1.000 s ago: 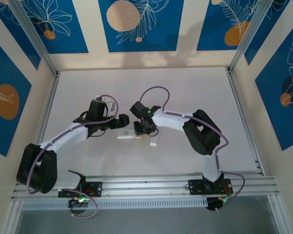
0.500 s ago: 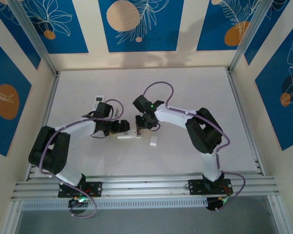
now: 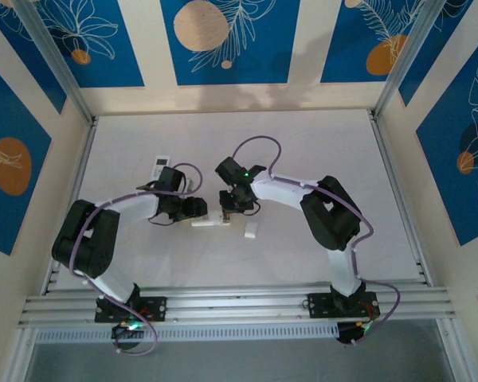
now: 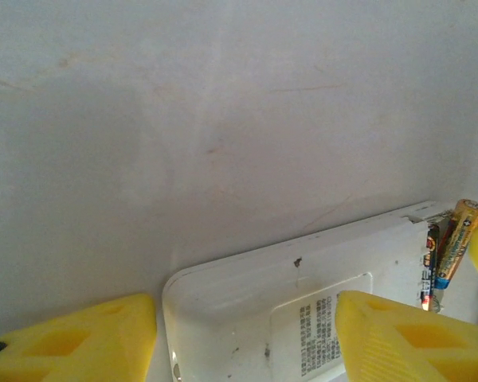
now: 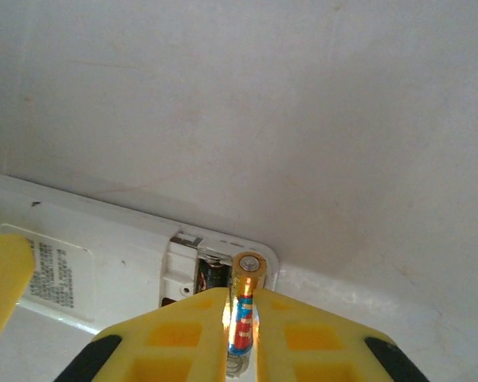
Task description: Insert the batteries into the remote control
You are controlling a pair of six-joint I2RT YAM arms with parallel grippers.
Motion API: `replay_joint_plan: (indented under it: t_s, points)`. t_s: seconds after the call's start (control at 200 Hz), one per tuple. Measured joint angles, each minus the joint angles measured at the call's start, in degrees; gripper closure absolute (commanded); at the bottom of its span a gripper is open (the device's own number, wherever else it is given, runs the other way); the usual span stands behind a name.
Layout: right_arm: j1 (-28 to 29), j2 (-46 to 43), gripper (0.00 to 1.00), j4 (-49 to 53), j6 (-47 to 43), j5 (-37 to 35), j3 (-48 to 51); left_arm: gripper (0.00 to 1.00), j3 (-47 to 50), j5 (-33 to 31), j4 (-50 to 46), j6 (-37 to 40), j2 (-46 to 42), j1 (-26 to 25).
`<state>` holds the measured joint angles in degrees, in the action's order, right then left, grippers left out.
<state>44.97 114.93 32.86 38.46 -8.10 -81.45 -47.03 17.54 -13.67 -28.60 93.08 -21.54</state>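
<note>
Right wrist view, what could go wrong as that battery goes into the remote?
The battery in the right gripper sits tilted at the open end of the remote, so it may jam on the seated battery. The left gripper is open over the remote, so a push might slide it.

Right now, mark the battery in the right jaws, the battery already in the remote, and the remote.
held battery (image 5: 244,306), right wrist view, its orange-and-blue side.
seated battery (image 5: 213,277), right wrist view, its dark side in the bay.
remote (image 4: 247,294), left wrist view, its white back.
</note>
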Motion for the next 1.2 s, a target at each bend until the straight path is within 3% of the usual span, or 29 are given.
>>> replay_joint_plan:
  t_s: [0.195, 0.67, 0.765, 0.915, 1.2]
  points:
    - [0.31, 0.26, 0.85, -0.04, 1.09, 0.20, -0.13, 0.46, -0.17, -0.55, -0.50, 0.00, 0.07, 0.00]
    - [-1.20, 0.26, 0.86, 1.27, 5.46, 3.87, -0.22, 0.48, -0.17, -0.70, -0.52, -0.02, 0.07, -0.02]
    - [-1.51, 0.26, 0.84, 1.75, 5.84, 4.96, -0.20, 0.48, -0.17, -0.68, -0.52, -0.09, 0.07, -0.02]
    - [-1.60, 0.26, 0.72, 2.56, 5.27, 5.11, -0.22, 0.48, -0.17, -0.70, -0.50, -0.44, 0.04, -0.02]
    - [-1.62, 0.48, 0.75, 3.80, 3.82, 4.17, -3.78, 0.47, -0.17, -0.70, -0.48, -0.44, 0.04, -0.02]
